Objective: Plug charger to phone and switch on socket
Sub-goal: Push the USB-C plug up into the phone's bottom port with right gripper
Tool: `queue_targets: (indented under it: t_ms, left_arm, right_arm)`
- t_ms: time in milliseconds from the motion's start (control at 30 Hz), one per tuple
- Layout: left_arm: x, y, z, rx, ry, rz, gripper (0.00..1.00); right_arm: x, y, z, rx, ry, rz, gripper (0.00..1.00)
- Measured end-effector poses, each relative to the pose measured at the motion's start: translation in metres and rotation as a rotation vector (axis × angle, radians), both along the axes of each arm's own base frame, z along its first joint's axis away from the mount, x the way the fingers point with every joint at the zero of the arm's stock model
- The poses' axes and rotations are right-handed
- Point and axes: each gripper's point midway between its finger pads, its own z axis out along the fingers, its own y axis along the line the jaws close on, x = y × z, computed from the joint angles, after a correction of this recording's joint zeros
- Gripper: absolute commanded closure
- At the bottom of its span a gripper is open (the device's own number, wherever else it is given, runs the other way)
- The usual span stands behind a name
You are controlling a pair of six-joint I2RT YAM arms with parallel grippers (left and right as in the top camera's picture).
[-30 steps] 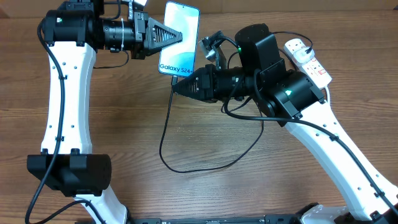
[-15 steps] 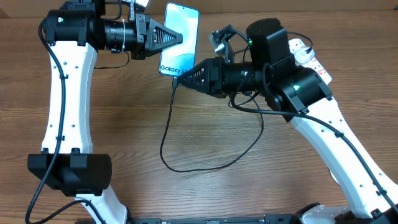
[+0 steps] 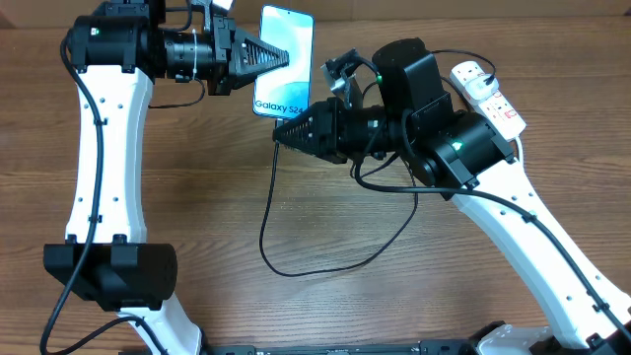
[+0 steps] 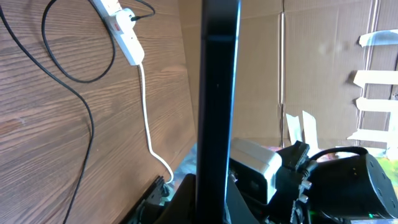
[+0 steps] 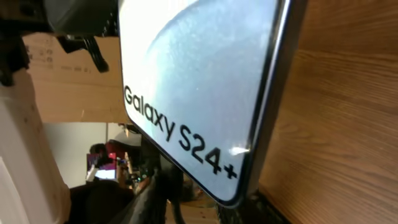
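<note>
The phone point(image 3: 284, 59) is held up off the table, its blue "Galaxy S24+" screen facing up in the overhead view. My left gripper point(image 3: 268, 56) is shut on its left side. The left wrist view shows the phone edge-on point(image 4: 219, 93) between the left gripper's fingers point(image 4: 214, 202). My right gripper point(image 3: 280, 132) is closing on the connector end of the black charger point(image 3: 264, 227), just below the phone's lower edge. The right wrist view shows the phone's lower corner point(image 5: 199, 81) close above the right gripper point(image 5: 205, 213). The white socket point(image 3: 485, 91) lies at the far right, with the charger's plug in it point(image 4: 132, 16).
The charger's cable loops over the middle of the wooden table point(image 3: 197, 197) and back under my right arm point(image 3: 434, 118). The socket's thick white cord point(image 4: 147, 112) runs off the table's far edge. Cardboard panels point(image 4: 298, 68) stand beyond that edge.
My right gripper rose with the charger tip to the phone's lower edge, then dropped back down and left. The phone stayed still in my left gripper.
</note>
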Motion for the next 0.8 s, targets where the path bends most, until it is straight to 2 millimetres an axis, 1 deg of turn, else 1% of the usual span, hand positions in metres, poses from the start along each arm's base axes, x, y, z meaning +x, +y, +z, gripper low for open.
queue_targets:
  t_ms: [100,200,333,433,533,700,800]
  left_arm:
    - [0.0003,0.0,0.0001,0.0,0.0,0.001,0.96]
    - [0.0003,0.0,0.0001,0.0,-0.001,0.001,0.96]
    - [0.0004,0.0,0.0001,0.0,-0.001,0.001,0.96]
    - [0.0004,0.0,0.0001,0.0,0.0,0.001,0.96]
    - [0.0004,0.0,0.0001,0.0,0.0,0.001,0.96]
    - [0.0006,0.0002,-0.0003,0.001,0.008,0.005,0.96]
    - [0.0008,0.0007,-0.0004,0.001,0.011,0.007,0.96]
  right_arm:
    - [0.0016,-0.0002,0.0,-0.001,0.006,-0.012,0.75]
    - [0.0021,0.0001,0.0007,0.003,0.013,-0.017,0.79]
    - [0.0038,0.0009,0.0034,0.013,0.009,-0.023,0.81]
    - [0.0044,0.0012,0.0044,0.018,0.014,-0.027,0.85]
    - [0.0041,0.002,0.0051,0.021,0.019,-0.029,0.87]
    - [0.0048,0.0029,0.007,0.03,0.024,-0.034,0.96]
    - [0.0048,0.0039,0.0083,0.035,0.025,-0.034,0.96]
